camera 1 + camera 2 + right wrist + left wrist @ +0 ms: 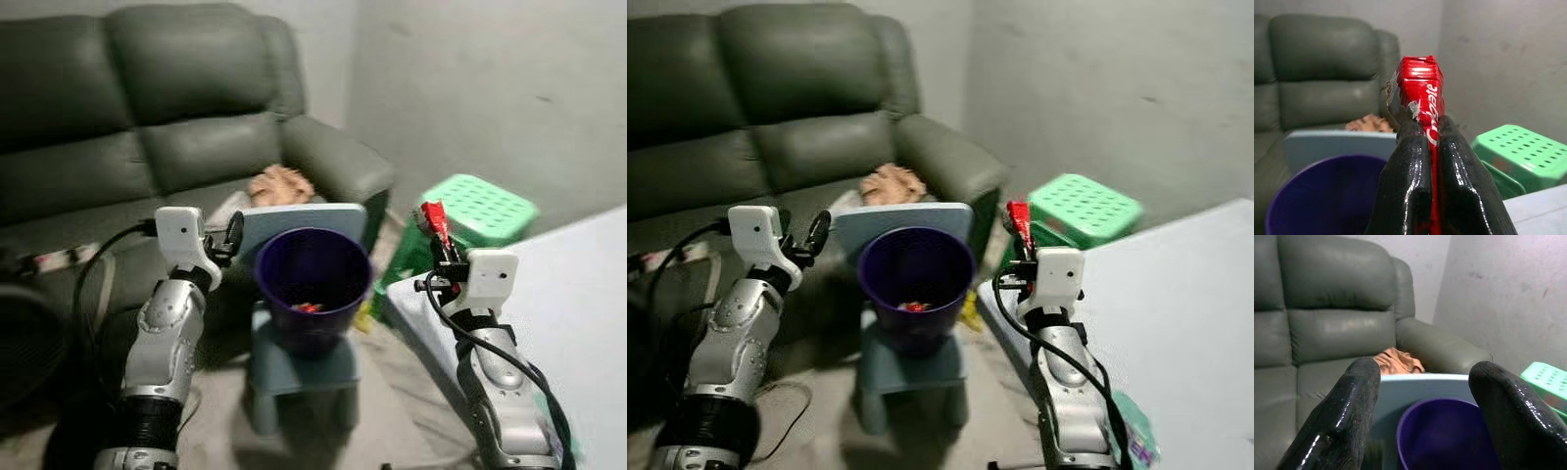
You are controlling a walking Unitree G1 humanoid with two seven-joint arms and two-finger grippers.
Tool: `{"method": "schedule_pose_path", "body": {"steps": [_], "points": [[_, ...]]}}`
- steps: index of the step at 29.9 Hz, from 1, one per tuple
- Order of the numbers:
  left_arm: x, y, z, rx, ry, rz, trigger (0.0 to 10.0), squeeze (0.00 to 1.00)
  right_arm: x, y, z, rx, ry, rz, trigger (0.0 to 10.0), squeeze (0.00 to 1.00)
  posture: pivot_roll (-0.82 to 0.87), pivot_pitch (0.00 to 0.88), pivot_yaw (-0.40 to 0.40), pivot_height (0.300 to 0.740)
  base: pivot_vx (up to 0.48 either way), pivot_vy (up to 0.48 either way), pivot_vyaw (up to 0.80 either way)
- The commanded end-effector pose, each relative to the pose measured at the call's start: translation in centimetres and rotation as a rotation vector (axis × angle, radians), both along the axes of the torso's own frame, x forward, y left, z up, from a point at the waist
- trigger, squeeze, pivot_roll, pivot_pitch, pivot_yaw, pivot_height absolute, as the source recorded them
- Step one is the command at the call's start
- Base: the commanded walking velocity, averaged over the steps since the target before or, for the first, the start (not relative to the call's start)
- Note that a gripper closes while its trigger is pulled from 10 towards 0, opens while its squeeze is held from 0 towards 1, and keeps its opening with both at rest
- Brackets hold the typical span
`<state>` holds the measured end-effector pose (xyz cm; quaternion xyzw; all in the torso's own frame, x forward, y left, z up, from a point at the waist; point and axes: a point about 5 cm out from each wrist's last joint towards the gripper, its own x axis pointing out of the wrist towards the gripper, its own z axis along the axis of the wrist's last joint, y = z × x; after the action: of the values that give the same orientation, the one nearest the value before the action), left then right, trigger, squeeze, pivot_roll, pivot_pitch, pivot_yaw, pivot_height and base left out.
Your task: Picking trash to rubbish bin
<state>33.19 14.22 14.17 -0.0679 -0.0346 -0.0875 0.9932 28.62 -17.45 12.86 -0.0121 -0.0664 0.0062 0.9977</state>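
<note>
Right end effector (437, 227) pinches red toothpaste box (1420, 93) beside purple bin (313, 284) rim; left end effector (231, 235) wide.

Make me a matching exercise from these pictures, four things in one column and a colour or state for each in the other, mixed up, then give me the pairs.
Things:
1. rubbish bin
2. toothpaste box
3. plastic stool
4. left gripper

Colour or state:
A. green, with a perforated top
B. open, holding nothing
C. purple, standing on a small blue-grey chair
D. red, pinched in the right gripper

Pairs: 1-C, 2-D, 3-A, 4-B
</note>
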Motion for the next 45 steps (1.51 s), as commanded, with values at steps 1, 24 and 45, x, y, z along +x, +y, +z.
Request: {"method": "schedule_pose_path", "body": {"steps": [1, 24, 45], "points": [[0.1, 0.5, 0.3, 0.022, -0.003, 0.011, 10.0, 0.0, 0.2, 0.3, 0.4, 0.005, -0.012, 0.011, 10.0, 0.0, -0.01, 0.0, -0.055, 0.74, 0.0, 0.0, 0.8], [-0.1, 0.5, 0.5, -0.013, -0.016, -0.001, 10.0, 0.0, 0.2, 1.4, 0.6, 0.071, -0.023, 0.109, 10.0, 0.0, 0.0, 0.0, -0.063, 0.74, 0.012, 0.0, 0.07], [0.1, 0.5, 0.7, -0.008, -0.014, -0.008, 10.0, 0.0, 0.1, 1.8, 0.6, 0.084, -0.025, 0.126, 10.0, 0.0, 0.0, 0.0, -0.057, 0.74, 0.298, 0.0, 0.0]]}}
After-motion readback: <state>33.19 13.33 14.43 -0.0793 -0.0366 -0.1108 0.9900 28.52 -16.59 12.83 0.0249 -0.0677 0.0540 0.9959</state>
